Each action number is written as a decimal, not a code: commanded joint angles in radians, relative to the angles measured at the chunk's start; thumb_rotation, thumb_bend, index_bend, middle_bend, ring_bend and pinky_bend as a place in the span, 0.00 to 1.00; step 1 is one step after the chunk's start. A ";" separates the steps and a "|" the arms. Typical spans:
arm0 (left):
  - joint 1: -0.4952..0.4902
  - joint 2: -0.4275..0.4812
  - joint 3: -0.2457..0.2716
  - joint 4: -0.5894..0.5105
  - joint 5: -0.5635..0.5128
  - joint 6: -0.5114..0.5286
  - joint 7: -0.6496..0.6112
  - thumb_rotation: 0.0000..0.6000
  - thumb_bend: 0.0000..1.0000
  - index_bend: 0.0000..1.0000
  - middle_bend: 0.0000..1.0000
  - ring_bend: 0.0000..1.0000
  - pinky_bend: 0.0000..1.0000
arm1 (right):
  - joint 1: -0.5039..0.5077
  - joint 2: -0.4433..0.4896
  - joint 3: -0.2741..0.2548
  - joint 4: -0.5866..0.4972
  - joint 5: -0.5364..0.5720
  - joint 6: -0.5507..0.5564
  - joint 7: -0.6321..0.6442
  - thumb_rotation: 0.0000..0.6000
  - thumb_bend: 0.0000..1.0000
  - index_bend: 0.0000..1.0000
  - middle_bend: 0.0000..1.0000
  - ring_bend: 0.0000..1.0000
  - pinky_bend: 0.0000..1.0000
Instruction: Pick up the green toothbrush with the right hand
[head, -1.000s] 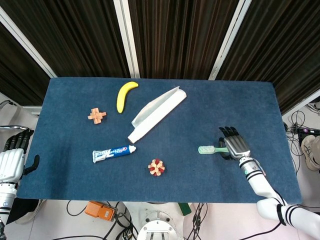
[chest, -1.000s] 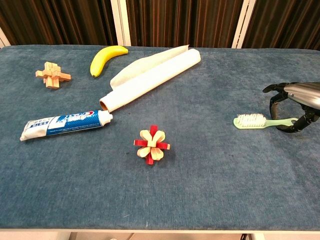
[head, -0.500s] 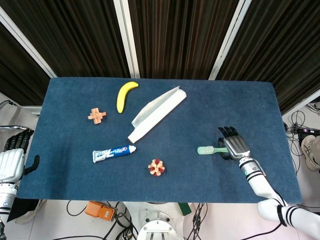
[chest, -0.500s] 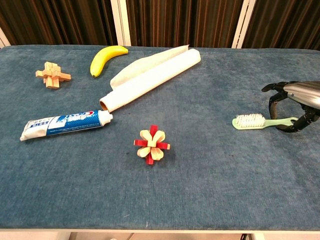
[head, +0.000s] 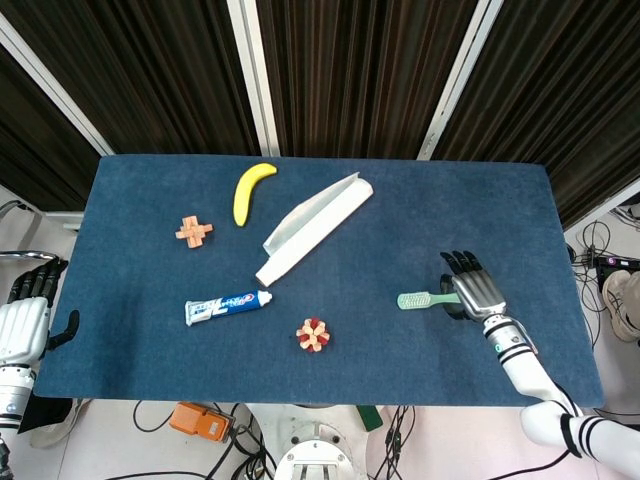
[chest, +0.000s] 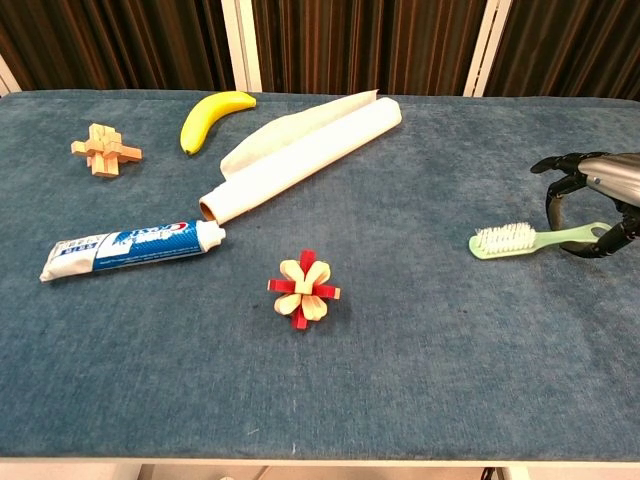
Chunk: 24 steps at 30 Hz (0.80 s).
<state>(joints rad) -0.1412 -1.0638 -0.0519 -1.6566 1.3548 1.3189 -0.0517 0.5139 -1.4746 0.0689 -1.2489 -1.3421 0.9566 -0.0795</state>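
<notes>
The green toothbrush (head: 415, 299) lies at the table's right side, bristle head pointing left. In the chest view the green toothbrush (chest: 510, 240) is tilted, its handle end raised a little off the cloth. My right hand (head: 472, 292) is curled around that handle end; in the chest view the right hand (chest: 595, 190) has fingers above the handle and the thumb beneath it, pinching it. My left hand (head: 22, 315) hangs off the table's left edge, fingers apart and holding nothing.
On the blue table (head: 140, 360) lie a banana (head: 252, 190), a white paper roll (head: 312, 226), a toothpaste tube (head: 227, 307), a wooden cross puzzle (head: 193, 231) and a red-and-cream puzzle (head: 313, 335). The table's right edge is close behind my right hand.
My right hand has drawn slightly right with the toothbrush's handle in its fingers. The handle end has come up off the cloth. The left hand has not moved.
</notes>
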 joint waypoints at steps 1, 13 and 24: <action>0.000 0.000 0.000 0.000 0.000 0.000 0.000 1.00 0.44 0.07 0.00 0.00 0.00 | -0.005 0.009 -0.002 -0.007 -0.005 0.011 0.004 1.00 0.62 0.81 0.12 0.04 0.01; 0.000 -0.001 0.000 -0.002 -0.003 0.000 0.005 1.00 0.44 0.07 0.00 0.00 0.00 | -0.017 0.042 0.010 -0.048 -0.048 0.078 0.052 1.00 0.62 0.83 0.12 0.04 0.01; 0.001 -0.003 0.000 -0.004 -0.003 0.002 0.011 1.00 0.44 0.07 0.00 0.00 0.00 | 0.029 0.020 0.086 -0.055 -0.111 0.166 0.162 1.00 0.62 0.82 0.12 0.05 0.02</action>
<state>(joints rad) -0.1405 -1.0664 -0.0519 -1.6606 1.3514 1.3209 -0.0406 0.5285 -1.4500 0.1381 -1.2998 -1.4440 1.1120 0.0681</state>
